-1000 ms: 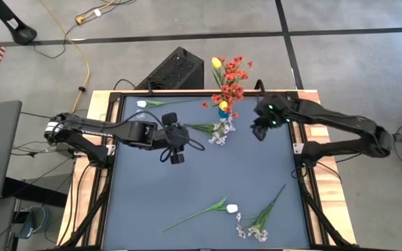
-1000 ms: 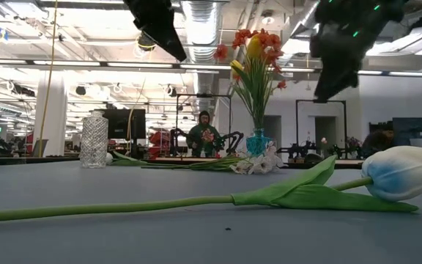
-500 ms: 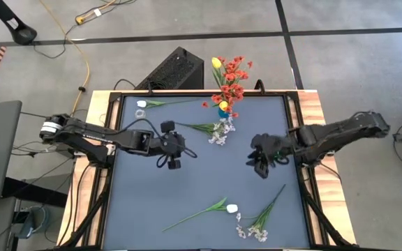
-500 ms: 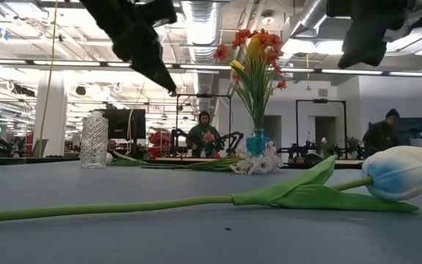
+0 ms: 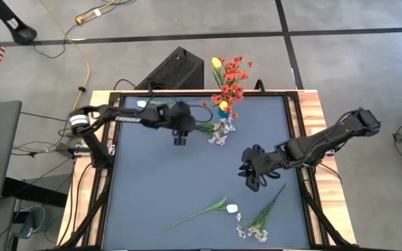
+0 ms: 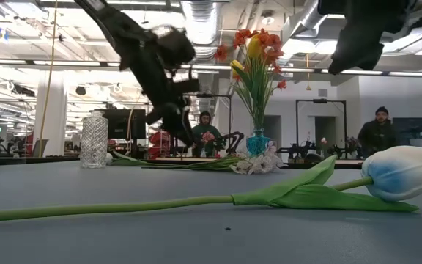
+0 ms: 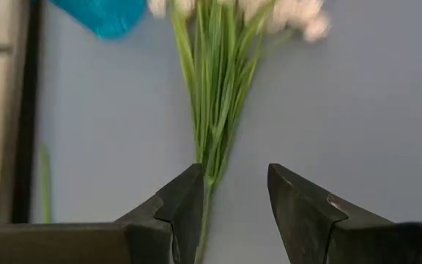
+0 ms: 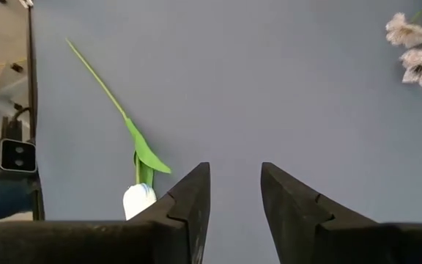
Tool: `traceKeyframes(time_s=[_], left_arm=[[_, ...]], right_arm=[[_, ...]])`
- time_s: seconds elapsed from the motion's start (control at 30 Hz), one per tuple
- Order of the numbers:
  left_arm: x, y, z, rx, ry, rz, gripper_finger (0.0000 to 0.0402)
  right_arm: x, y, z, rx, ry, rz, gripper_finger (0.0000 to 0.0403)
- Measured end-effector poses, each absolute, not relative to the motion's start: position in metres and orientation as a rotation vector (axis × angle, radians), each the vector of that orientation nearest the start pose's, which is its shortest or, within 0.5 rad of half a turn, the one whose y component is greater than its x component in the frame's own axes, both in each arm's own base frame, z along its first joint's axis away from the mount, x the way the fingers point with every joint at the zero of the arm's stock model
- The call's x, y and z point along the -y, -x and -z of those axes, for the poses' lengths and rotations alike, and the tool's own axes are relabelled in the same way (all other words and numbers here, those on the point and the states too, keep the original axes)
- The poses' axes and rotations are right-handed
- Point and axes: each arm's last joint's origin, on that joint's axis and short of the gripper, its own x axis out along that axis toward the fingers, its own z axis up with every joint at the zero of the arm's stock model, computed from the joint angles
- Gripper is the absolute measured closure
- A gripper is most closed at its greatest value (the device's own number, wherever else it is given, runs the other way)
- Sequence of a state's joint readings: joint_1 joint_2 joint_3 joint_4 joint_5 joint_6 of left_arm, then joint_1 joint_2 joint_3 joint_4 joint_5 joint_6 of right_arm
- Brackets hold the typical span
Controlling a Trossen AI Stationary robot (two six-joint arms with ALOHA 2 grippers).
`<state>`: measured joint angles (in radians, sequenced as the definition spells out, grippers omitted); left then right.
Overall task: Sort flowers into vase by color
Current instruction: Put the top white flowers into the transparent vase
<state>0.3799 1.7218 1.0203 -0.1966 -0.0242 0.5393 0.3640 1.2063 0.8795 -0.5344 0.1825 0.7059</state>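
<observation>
A blue vase [image 5: 223,109] at the table's far edge holds red blossoms and yellow buds [image 6: 251,51]. A sprig of whitish blossoms [image 5: 211,129] lies beside it, its stem end toward the table's left. My left gripper [image 5: 180,137] is open over that stem end. In the left wrist view the stem [image 7: 212,110] runs between the fingers, close to one of them [image 7: 185,198]. My right gripper [image 5: 252,179] is open and empty above the table's right middle. A white tulip [image 5: 231,208] and a second whitish sprig [image 5: 260,223] lie near the front edge.
A clear glass vase [image 6: 94,139] stands at the far left, with a green stem [image 5: 165,102] lying next to it. A black box [image 5: 176,70] sits behind the table. People stand in the room beyond the table.
My left gripper has gone toward the table's far edge and down, to the stem end of the sprig by the blue vase. My right gripper has gone from beside the blue vase toward the near edge. The flowers have not moved.
</observation>
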Motion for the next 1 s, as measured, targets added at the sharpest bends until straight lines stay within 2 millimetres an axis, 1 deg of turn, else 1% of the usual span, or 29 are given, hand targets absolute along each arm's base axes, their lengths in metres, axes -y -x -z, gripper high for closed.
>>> traceKeyframes(time_s=[0.13, 0.2, 0.27, 0.37, 0.43, 0.53, 0.67, 0.73, 0.8, 0.87, 0.9, 1.0], left_arm=[[-0.154, -0.329, -0.163, -1.027, -0.316, -0.123, 0.0258], [-0.165, -0.335, -0.161, -1.042, -0.325, -0.127, 0.0258], [-0.171, -0.34, -0.16, -1.079, -0.321, -0.098, 0.0258], [-0.177, -0.347, -0.159, -1.167, -0.28, -0.019, 0.0258], [-0.178, -0.352, -0.153, -1.215, -0.253, 0.011, 0.0258], [-0.182, -0.36, -0.146, -1.269, -0.214, 0.041, 0.0258], [-0.186, -0.368, -0.135, -1.38, -0.111, 0.059, 0.0263], [-0.187, -0.372, -0.133, -1.425, -0.075, 0.051, 0.0285], [-0.185, -0.374, -0.137, -1.44, -0.059, 0.047, 0.0328], [-0.179, -0.377, -0.146, -1.436, -0.071, 0.068, 0.0377], [-0.175, -0.377, -0.149, -1.437, -0.088, 0.08, 0.0387], [-0.152, -0.377, -0.164, -1.458, -0.188, 0.127, 0.0396]], right_arm=[[-0.087, -0.227, -0.25, -0.871, -0.407, 0.114, 0.0258], [-0.088, -0.226, -0.249, -0.881, -0.394, 0.112, 0.0258], [-0.088, -0.227, -0.247, -0.891, -0.367, 0.106, 0.0258], [-0.09, -0.226, -0.246, -0.907, -0.309, 0.082, 0.0258], [-0.089, -0.225, -0.245, -0.915, -0.272, 0.07, 0.0258], [-0.088, -0.225, -0.245, -0.925, -0.226, 0.054, 0.0258], [-0.085, -0.226, -0.245, -0.924, -0.171, 0.035, 0.0258], [-0.083, -0.226, -0.245, -0.923, -0.168, 0.04, 0.0258], [-0.081, -0.227, -0.245, -0.922, -0.171, 0.047, 0.0258], [-0.079, -0.228, -0.245, -0.921, -0.162, 0.047, 0.0258], [-0.079, -0.228, -0.245, -0.921, -0.155, 0.044, 0.0258], [-0.075, -0.229, -0.246, -0.914, -0.161, 0.057, 0.0258]])
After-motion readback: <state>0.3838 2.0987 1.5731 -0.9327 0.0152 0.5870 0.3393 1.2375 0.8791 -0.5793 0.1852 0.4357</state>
